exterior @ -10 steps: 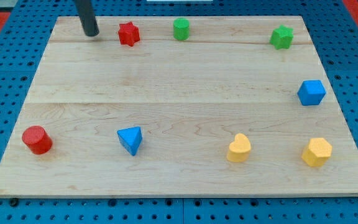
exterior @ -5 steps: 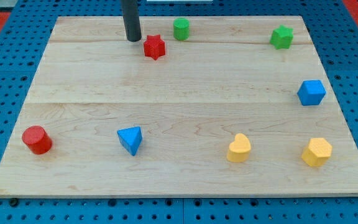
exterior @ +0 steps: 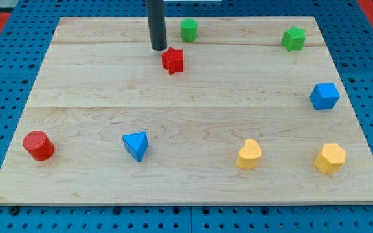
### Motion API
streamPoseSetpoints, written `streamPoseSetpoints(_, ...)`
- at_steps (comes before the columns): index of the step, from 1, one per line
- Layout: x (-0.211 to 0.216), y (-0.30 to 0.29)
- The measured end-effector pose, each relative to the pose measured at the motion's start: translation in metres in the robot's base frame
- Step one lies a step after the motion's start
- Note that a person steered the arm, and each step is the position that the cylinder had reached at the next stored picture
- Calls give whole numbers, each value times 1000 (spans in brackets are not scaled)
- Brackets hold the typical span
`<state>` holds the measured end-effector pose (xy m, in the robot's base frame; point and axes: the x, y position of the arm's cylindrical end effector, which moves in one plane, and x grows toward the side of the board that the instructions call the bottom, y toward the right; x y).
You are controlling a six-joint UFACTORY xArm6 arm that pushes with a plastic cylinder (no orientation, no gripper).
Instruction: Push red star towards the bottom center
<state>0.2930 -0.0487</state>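
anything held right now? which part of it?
Nothing is held; there is only a rod. My tip sits just up-left of the red star, close against its upper-left side; actual contact cannot be told.

A single straight dark rod comes down from the view's top edge, left of centre, standing close to upright with only a slight lean as the camera sees it. The rod is round, plain and matte along all of its visible length, and whatever arm carries it lies above the picture and cannot be seen. My tip (exterior: 159, 48) rests at the level of the tabletop in the upper part of the view, with the rod's blunt lower end fully in sight and nothing attached to it.
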Motion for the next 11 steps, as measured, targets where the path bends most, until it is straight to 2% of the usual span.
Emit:
streamPoseSetpoints(2,84,22)
streamPoseSetpoints(4,44,36)
streamPoseSetpoints(6,115,49)
streamPoseSetpoints(8,144,50)
streamPoseSetpoints(9,128,62)
streamPoseSetpoints(10,161,73)
streamPoseSetpoints(11,212,46)
